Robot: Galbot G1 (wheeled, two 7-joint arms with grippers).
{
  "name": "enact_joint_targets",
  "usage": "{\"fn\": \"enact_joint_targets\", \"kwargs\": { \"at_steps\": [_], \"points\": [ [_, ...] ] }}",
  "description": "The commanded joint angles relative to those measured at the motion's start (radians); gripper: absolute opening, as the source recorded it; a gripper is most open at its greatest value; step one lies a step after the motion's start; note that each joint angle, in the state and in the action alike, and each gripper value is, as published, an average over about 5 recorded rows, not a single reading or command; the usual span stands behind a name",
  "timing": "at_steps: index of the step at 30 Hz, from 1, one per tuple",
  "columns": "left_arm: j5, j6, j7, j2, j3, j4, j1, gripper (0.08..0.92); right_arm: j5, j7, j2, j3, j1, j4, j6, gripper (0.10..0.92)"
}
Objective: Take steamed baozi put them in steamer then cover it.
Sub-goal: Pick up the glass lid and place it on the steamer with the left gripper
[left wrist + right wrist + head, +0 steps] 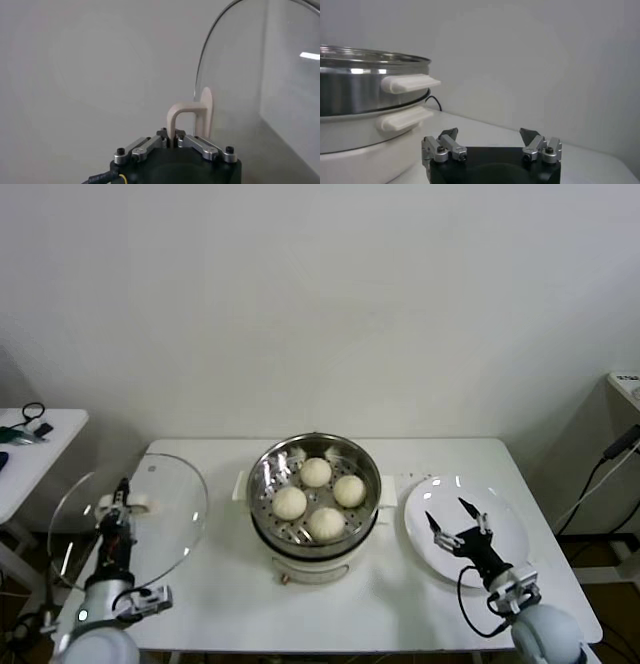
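Note:
Four cream-white baozi (318, 496) lie on the perforated tray inside the shiny steel steamer (270, 464) at the table's middle; the pot's side and cream handles show in the right wrist view (365, 95). My left gripper (118, 496) is shut on the cream bar handle (176, 117) of the clear glass cover (130, 519), holding it lifted and tilted at the table's left, apart from the pot. The cover's glass shows in the left wrist view (260, 85). My right gripper (448, 518) is open and empty over the white plate (505, 549), to the right of the steamer.
The white table (400, 604) has its front edge close to both arms. A small white side table (45, 434) with dark items stands at the far left. A cabinet with cables (615, 454) stands at the right. The plate holds nothing.

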Motion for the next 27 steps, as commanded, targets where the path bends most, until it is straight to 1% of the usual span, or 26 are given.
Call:
{"fn": "enact_joint_targets", "kwargs": {
  "at_steps": [1, 5, 9, 13, 16, 20, 22, 24, 27],
  "points": [
    [-0.021, 0.128, 0.033, 0.086, 0.049, -0.144, 0.014, 0.152, 0.001, 0.000, -0.008, -0.001, 0.003, -0.001, 0.002, 0.823],
    [-0.012, 0.190, 0.088, 0.161, 0.181, -0.138, -0.083, 0.152, 0.001, 0.000, -0.009, -0.005, 0.018, -0.010, 0.002, 0.823],
    [0.011, 0.252, 0.142, 0.215, 0.324, -0.133, -0.206, 0.152, -0.001, 0.002, -0.010, -0.011, 0.029, -0.015, 0.000, 0.823],
    [0.031, 0.307, 0.206, 0.228, 0.449, -0.125, -0.296, 0.152, -0.002, 0.004, -0.010, -0.015, 0.037, -0.021, -0.001, 0.823],
    [0.049, 0.342, 0.258, 0.213, 0.522, -0.114, -0.359, 0.152, -0.002, 0.004, -0.010, -0.017, 0.042, -0.027, -0.001, 0.823],
    [0.091, 0.376, 0.323, 0.168, 0.620, -0.084, -0.437, 0.152, -0.003, 0.006, -0.007, -0.019, 0.049, -0.031, -0.005, 0.823],
    [0.131, 0.381, 0.370, 0.128, 0.659, -0.064, -0.473, 0.152, -0.004, 0.006, -0.003, -0.019, 0.051, -0.032, -0.007, 0.823],
    [0.181, 0.379, 0.412, 0.073, 0.687, -0.043, -0.504, 0.152, -0.005, 0.007, 0.002, -0.016, 0.050, -0.032, -0.008, 0.823],
    [0.227, 0.384, 0.436, -0.005, 0.729, -0.004, -0.543, 0.152, -0.009, 0.007, 0.009, -0.007, 0.044, -0.032, -0.007, 0.823]
  ]
}}
